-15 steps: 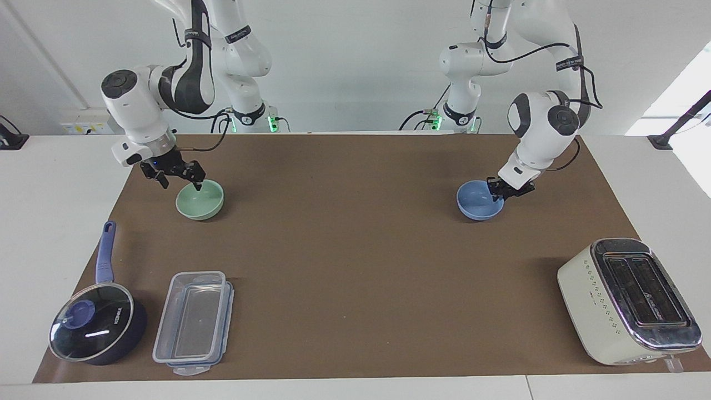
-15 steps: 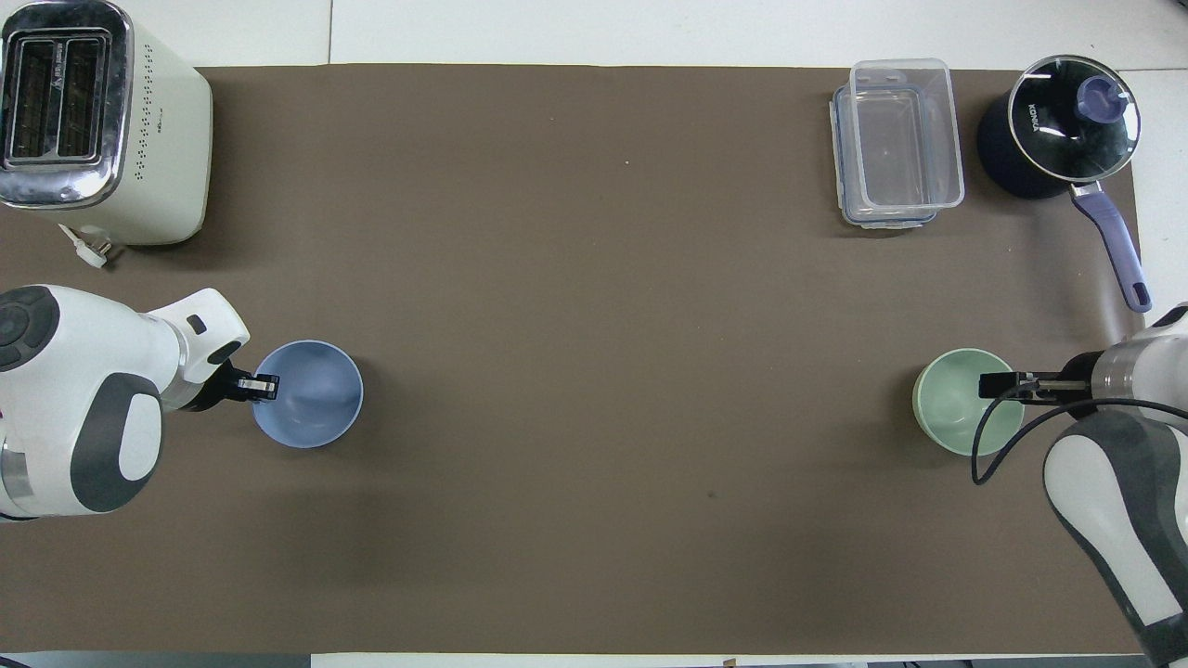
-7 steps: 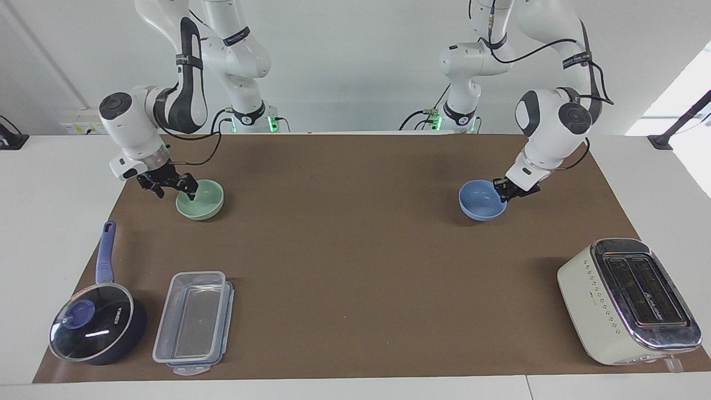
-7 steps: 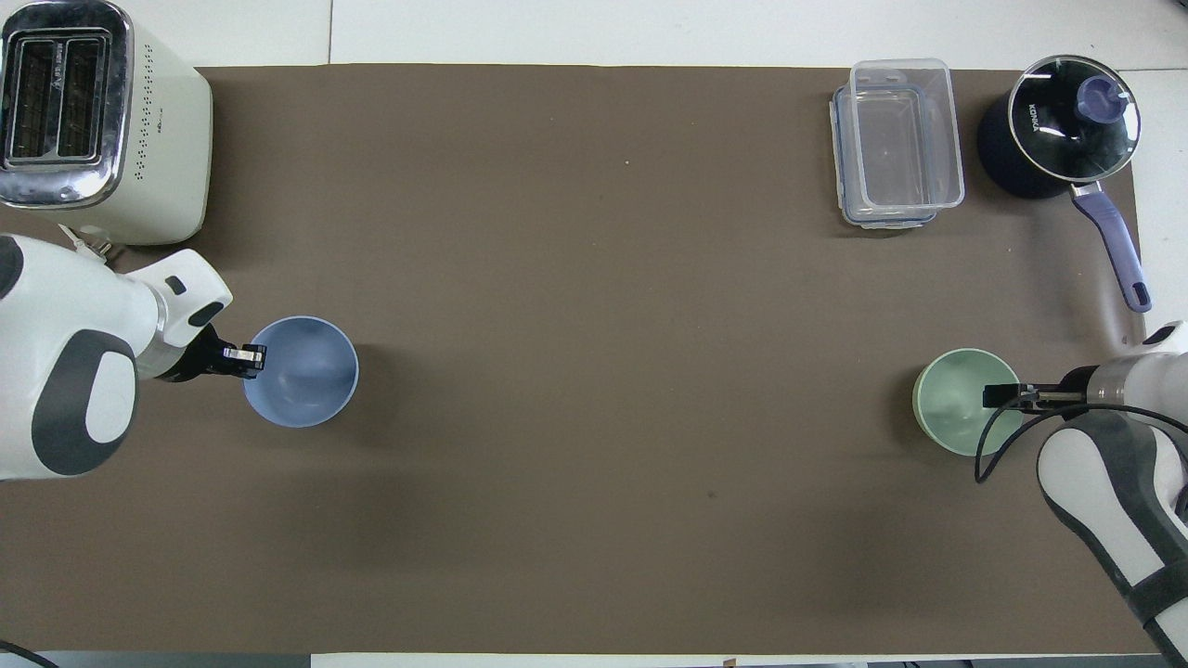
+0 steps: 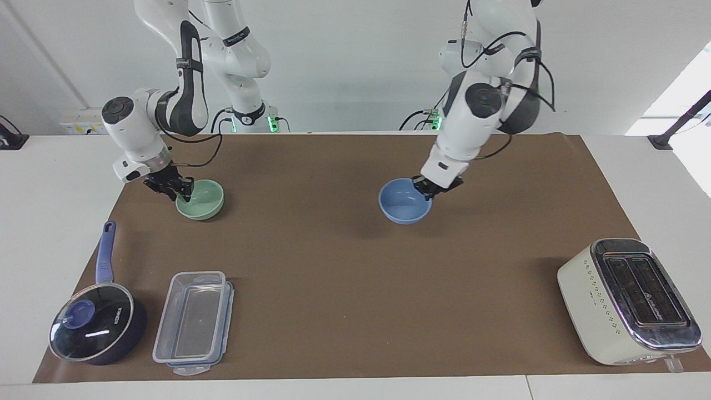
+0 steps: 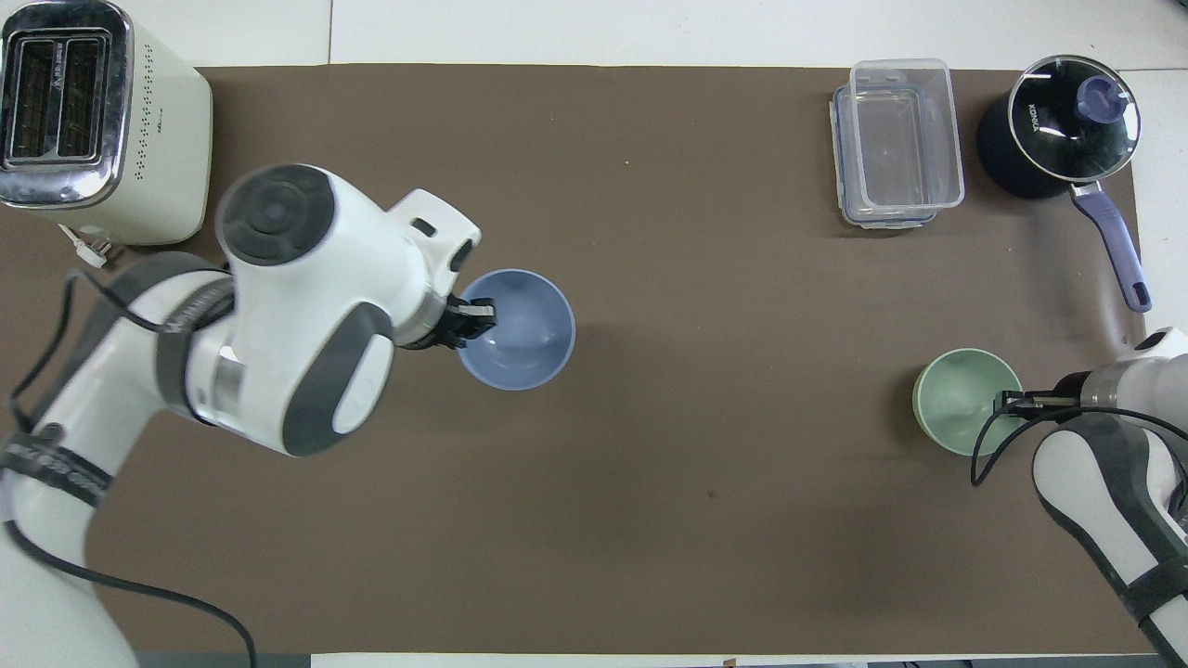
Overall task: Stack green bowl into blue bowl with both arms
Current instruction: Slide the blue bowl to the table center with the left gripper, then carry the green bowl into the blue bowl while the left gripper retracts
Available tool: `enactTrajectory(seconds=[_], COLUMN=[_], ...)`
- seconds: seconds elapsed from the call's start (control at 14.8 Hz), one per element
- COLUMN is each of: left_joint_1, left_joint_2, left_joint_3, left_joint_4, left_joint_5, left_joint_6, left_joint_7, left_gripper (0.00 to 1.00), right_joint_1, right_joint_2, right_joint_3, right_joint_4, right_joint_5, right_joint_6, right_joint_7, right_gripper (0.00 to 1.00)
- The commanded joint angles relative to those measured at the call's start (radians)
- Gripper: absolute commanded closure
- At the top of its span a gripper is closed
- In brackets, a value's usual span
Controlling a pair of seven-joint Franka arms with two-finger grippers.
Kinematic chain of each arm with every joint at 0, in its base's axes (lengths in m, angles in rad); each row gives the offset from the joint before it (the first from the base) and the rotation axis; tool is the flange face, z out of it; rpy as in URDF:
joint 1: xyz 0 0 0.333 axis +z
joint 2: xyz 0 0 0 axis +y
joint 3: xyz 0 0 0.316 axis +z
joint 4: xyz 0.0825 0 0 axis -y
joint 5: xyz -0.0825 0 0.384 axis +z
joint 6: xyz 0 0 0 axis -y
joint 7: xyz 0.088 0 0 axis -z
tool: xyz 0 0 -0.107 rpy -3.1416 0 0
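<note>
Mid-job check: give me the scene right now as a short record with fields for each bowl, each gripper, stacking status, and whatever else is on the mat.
blue bowl: lifted over the middle of the mat, rim pinched
left gripper: shut on blue bowl's rim
green bowl: resting on the mat at the right arm's end
right gripper: at green bowl's rim, a finger on each side of it; grip not confirmed
stacked: not yet, bowls well apart
saucepan: lidded, right arm's end, farther from robots than green bowl
clear container: beside saucepan
toaster: left arm's end

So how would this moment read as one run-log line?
left gripper: shut on blue bowl, lifted | right gripper: closing on green bowl rim | stack: not yet
</note>
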Motion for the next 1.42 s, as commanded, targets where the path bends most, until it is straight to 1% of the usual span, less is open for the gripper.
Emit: enactTrajectory(seconds=[0.0, 0.07, 0.2, 0.34, 0.47, 0.54, 0.61, 0.68, 0.81, 0.95, 1.01, 1.15, 1.22, 1.28, 1.35], left_joint_1=[-0.116, -0.153, -0.181, -0.186, -0.186, -0.183, -0.183, -0.175, -0.134, -0.034, 0.022, 0.127, 0.181, 0.243, 0.300], left_joint_2=[0.069, 0.097, 0.135, 0.150, 0.151, 0.151, 0.146, 0.135, 0.077, 0.020, 0.002, -0.003, -0.013, -0.035, -0.072], left_joint_3=[0.018, 0.018, 0.018, 0.018, 0.018, 0.018, 0.020, 0.020, 0.024, 0.023, 0.029, 0.029, 0.032, 0.032, 0.032], left_joint_4=[-0.015, -0.015, -0.017, -0.017, -0.017, -0.017, -0.015, -0.015, -0.009, 0.018, 0.052, 0.126, 0.150, 0.153, 0.144], left_joint_5=[-0.023, -0.023, -0.022, -0.023, -0.022, -0.022, -0.022, -0.022, -0.022, -0.020, -0.020, -0.003, 0.010, 0.026, 0.038], left_joint_6=[0.105, 0.129, 0.151, 0.154, 0.154, 0.151, 0.143, 0.133, 0.078, -0.011, -0.077, -0.204, -0.249, -0.281, -0.298], left_joint_7=[-0.099, -0.128, -0.138, -0.138, -0.132, -0.121, -0.112, -0.110, -0.103, -0.046, 0.003, 0.104, 0.185, 0.271, 0.358], left_gripper=[1.00, 1.00, 1.00, 1.00, 1.00, 0.85, 0.01, 0.00, 0.00, 0.00, 0.00, 0.00, 0.00, 0.00, 0.00], right_joint_1=[-0.012, -0.012, -0.006, -0.001, 0.000, 0.003, 0.022, 0.046, 0.088, 0.154, 0.187, 0.255, 0.290, 0.330, 0.368], right_joint_2=[-0.015, -0.015, -0.025, -0.028, -0.034, -0.038, -0.046, -0.054, -0.083, -0.106, -0.109, -0.109, -0.109, -0.109, -0.107], right_joint_3=[0.009, 0.010, 0.010, 0.012, 0.018, 0.021, 0.021, 0.021, 0.021, 0.021, 0.021, 0.021, 0.021, 0.021, 0.021], right_joint_4=[-0.015, -0.007, 0.013, 0.080, 0.142, 0.169, 0.191, 0.209, 0.229, 0.229, 0.229, 0.229, 0.229, 0.228, 0.226], right_joint_5=[0.020, 0.020, 0.020, 0.022, 0.022, 0.023, 0.032, 0.040, 0.043, 0.045, 0.046, 0.112, 0.150, 0.163, 0.164], right_joint_6=[-0.004, -0.012, -0.032, -0.114, -0.180, -0.210, -0.234, -0.253, -0.288, -0.309, -0.316, -0.322, -0.316, -0.307, -0.300], right_joint_7=[-0.031, -0.033, -0.028, -0.027, -0.027, -0.027, -0.025, -0.021, 0.019, 0.109, 0.157, 0.194, 0.214, 0.251, 0.292], right_gripper=[1.00, 1.00, 1.00, 1.00, 1.00, 1.00, 1.00, 1.00, 1.00, 1.00, 1.00, 1.00, 1.00, 1.00, 1.00])
